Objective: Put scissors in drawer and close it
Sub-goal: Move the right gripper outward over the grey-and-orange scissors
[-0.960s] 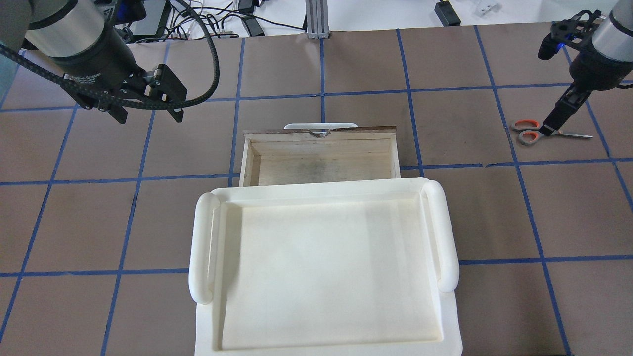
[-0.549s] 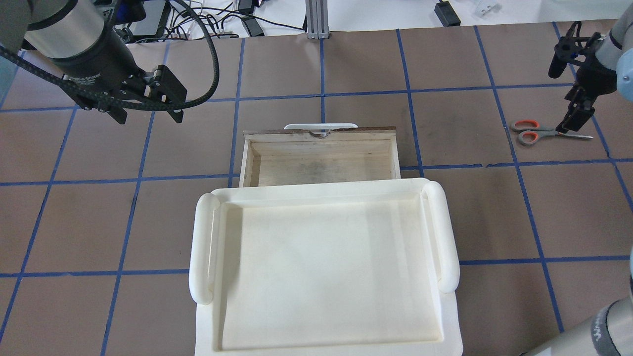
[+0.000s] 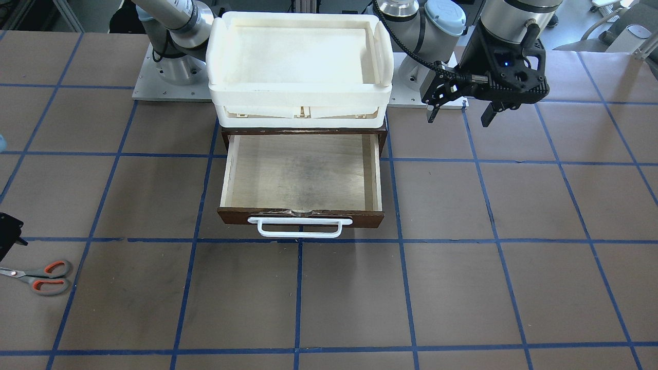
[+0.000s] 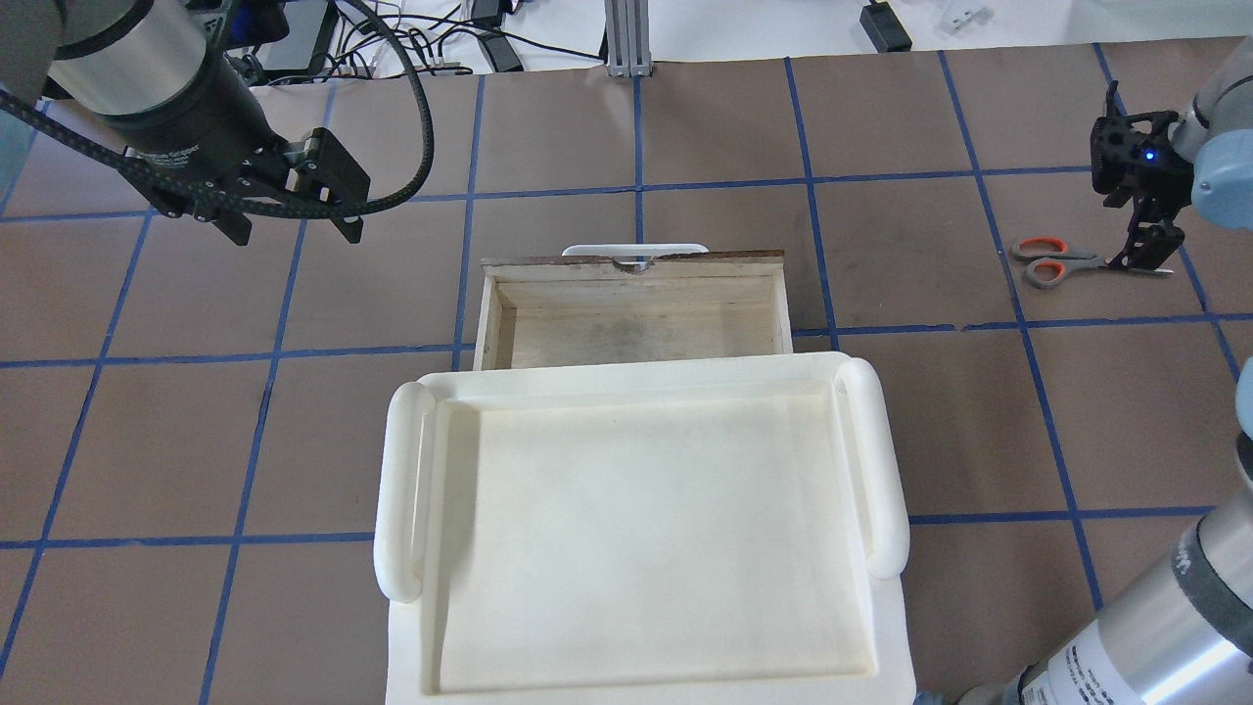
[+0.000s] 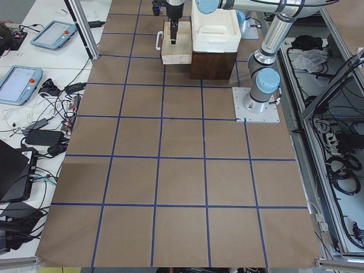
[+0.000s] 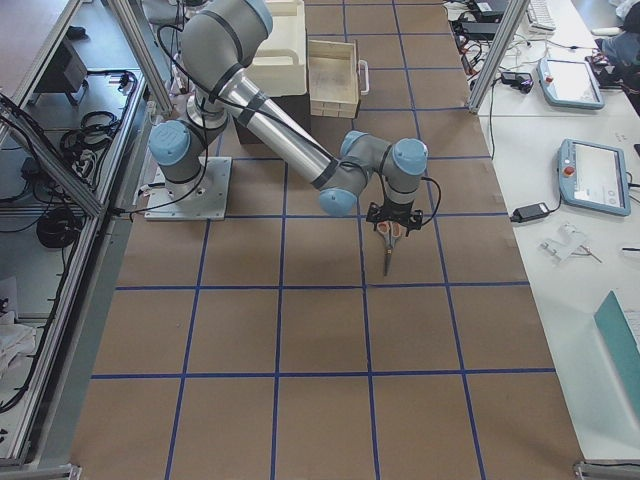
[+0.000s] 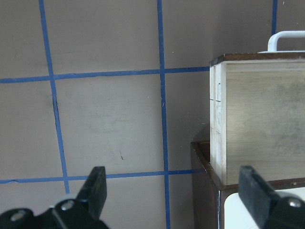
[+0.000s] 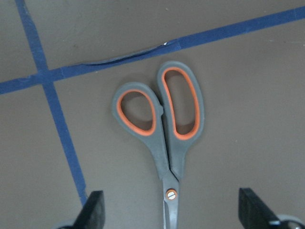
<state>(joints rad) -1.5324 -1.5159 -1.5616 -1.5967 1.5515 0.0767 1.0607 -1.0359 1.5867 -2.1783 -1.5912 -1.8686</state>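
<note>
The scissors (image 4: 1067,262), grey handles lined orange-red, lie flat on the brown table at the far right, blades pointing right. They also show in the right wrist view (image 8: 164,133) and the front view (image 3: 41,277). My right gripper (image 4: 1145,253) is open just above them, its fingers (image 8: 93,212) either side of the pivot and blades, holding nothing. The dark brown drawer (image 4: 685,258) stands pulled open at the table's middle, its pale inside empty, white bar handle (image 3: 299,228) at its front. My left gripper (image 4: 296,230) is open and empty, hovering left of the drawer (image 7: 257,119).
A white plastic tray (image 4: 401,490) sits on top of the drawer's dark cabinet (image 3: 300,131). Blue tape lines grid the table. Cables and devices lie beyond the far edge (image 4: 470,39).
My right gripper has shifted right along the scissors, from the handles to over the pivot and blades, and its wrist has turned. The scissors, the drawer and the left arm have not moved.
</note>
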